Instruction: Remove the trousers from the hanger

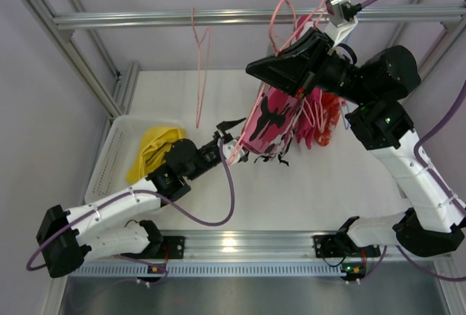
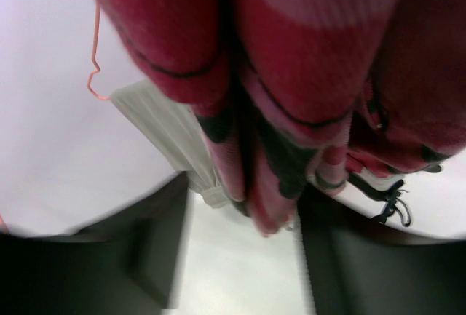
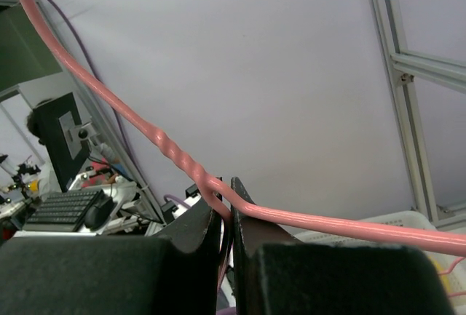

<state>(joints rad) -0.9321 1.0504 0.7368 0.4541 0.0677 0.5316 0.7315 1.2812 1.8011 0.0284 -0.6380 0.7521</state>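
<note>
My right claw (image 3: 231,209) is clenched on the twisted neck of the pink hanger (image 3: 342,224). My left claw (image 2: 244,198) is spread, and the patterned trousers (image 2: 291,75) hang between its fingers. Recommended: I close low on the cloth, then draw down and back. The basket (image 1: 102,156) lies left of the left claw. The spare hanger (image 1: 200,68) hangs above it, so I keep low.

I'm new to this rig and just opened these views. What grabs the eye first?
The pink-and-black patterned trousers hang mid-scene from a pink hanger, which the right gripper pinches by its wire. The left gripper sits open at their lower edge, and yellow trousers lie in the white basket at the left.
</note>
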